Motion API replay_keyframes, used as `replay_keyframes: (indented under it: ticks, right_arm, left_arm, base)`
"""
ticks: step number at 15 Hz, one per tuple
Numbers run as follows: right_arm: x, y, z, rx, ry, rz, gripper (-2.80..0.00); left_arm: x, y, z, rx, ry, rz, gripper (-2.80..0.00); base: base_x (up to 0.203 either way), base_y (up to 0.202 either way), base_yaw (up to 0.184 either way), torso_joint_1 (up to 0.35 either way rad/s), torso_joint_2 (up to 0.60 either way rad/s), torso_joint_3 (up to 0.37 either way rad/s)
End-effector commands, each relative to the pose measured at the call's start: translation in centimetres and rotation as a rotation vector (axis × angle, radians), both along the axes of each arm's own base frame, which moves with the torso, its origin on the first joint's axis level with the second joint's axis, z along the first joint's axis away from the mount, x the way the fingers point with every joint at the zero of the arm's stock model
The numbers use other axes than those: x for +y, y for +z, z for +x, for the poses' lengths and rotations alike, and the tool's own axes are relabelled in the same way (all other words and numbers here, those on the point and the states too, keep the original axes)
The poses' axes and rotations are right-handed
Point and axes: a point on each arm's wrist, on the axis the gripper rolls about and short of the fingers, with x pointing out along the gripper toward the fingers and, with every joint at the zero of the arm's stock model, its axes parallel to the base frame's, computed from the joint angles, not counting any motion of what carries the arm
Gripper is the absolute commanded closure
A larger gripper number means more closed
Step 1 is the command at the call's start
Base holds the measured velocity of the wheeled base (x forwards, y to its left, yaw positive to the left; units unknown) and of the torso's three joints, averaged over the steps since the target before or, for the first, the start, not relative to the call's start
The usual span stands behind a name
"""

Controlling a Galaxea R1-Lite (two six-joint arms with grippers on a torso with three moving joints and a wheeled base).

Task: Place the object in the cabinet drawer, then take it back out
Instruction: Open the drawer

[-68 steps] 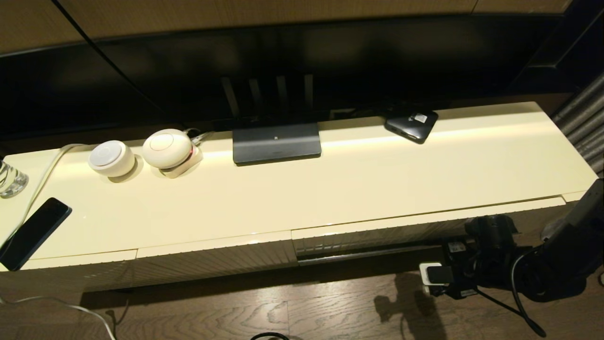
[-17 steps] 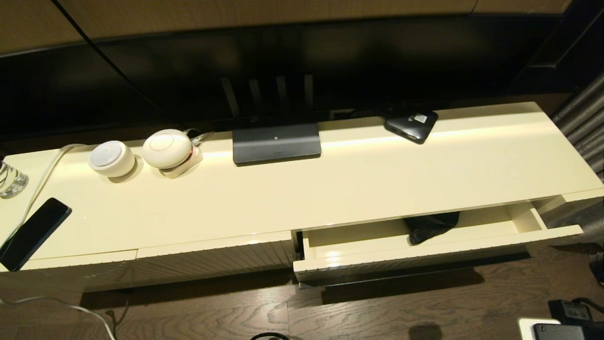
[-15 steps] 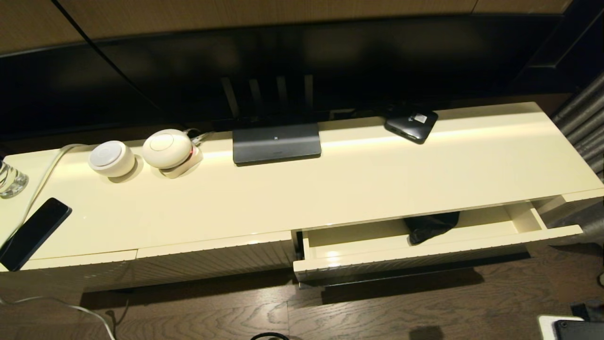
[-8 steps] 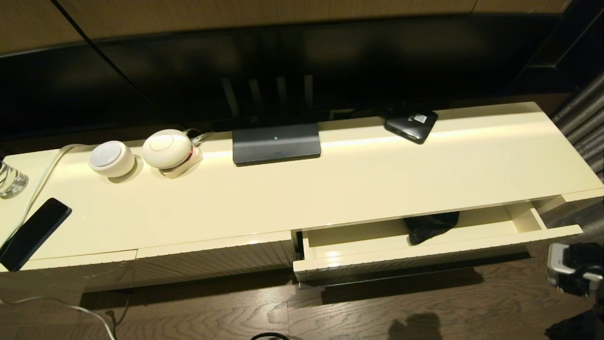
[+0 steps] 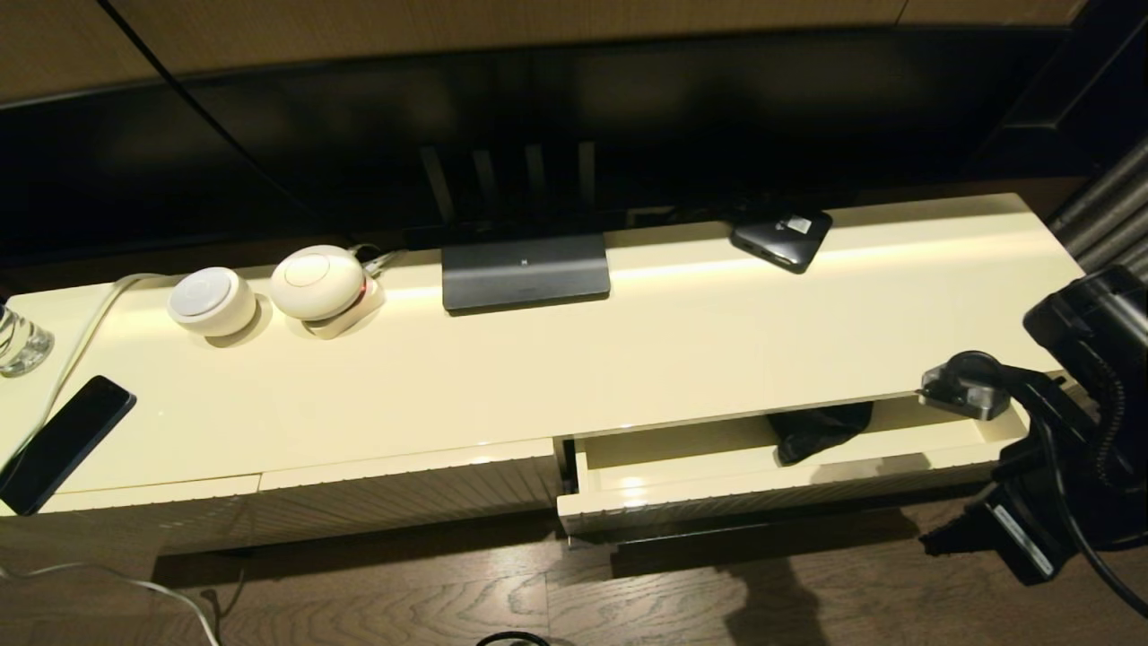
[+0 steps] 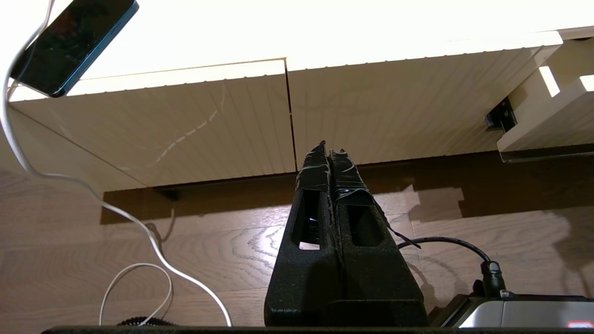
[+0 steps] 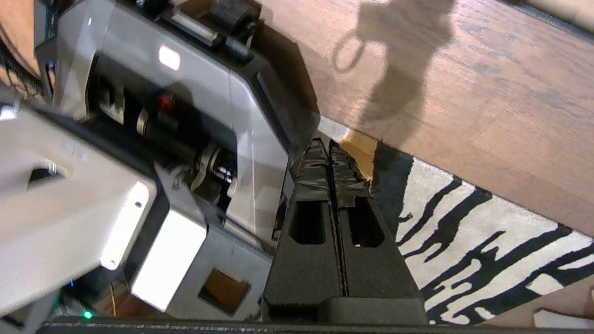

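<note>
The cabinet drawer [image 5: 717, 489] stands pulled out at the right half of the cream cabinet; its corner also shows in the left wrist view [image 6: 547, 125]. The black umbrella [image 5: 821, 429] lies inside it toward the back, partly hidden under the cabinet top. My right arm [image 5: 1058, 449] hangs over the drawer's right end, well to the right of the umbrella. The right gripper [image 7: 329, 146] is shut on nothing and points down toward the floor and my own base. My left gripper [image 6: 328, 149] is shut and empty, parked low before the cabinet's left fronts.
On the cabinet top [image 5: 628, 350] lie a phone [image 5: 63, 441], two white round devices [image 5: 213, 301], a dark router [image 5: 526, 272], a small flat black box with a white label [image 5: 782, 236] and a glass [image 5: 18, 339]. A striped rug [image 7: 487, 241] lies by my base [image 7: 162, 139].
The drawer, shut 4.5 s ago, is now open with the umbrella inside. My right arm dropped low to the right, then rose up over the drawer's right end.
</note>
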Motion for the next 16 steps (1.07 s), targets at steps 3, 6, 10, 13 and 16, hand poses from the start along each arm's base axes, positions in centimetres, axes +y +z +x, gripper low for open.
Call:
replay_keyframes:
  ticks: [3,6,10,13,16]
  right_arm:
    - [1.1,-1.5,4.6,0.044,-0.115,-0.014,0.00]
    - [1.3,-1.5,5.9,0.035,-0.178,-0.020,0.00]
    - [1.3,-1.4,6.9,0.027,-0.203,-0.014,0.00]
    - [1.0,-1.6,7.9,0.004,-0.251,-0.035,0.00]
    - [0.8,-1.6,8.3,-0.013,-0.260,-0.031,0.00]
  left_arm:
    - [0.0,-0.1,0.0,0.005,0.001,0.000,0.00]
    - [0.0,-0.1,0.0,0.005,0.001,0.000,0.00]
    - [0.0,-0.1,0.0,0.005,0.001,0.000,0.00]
    - [0.0,-0.1,0.0,0.005,0.001,0.000,0.00]
    - [0.0,-0.1,0.0,0.005,0.001,0.000,0.00]
  base:
    - [0.000,0.000,0.000,0.000,0.00,0.000]
    - [0.000,0.000,0.000,0.000,0.00,0.000]
    - [0.000,0.000,0.000,0.000,0.00,0.000]
    - [0.000,0.000,0.000,0.000,0.00,0.000]
    - [0.000,0.000,0.000,0.000,0.00,0.000]
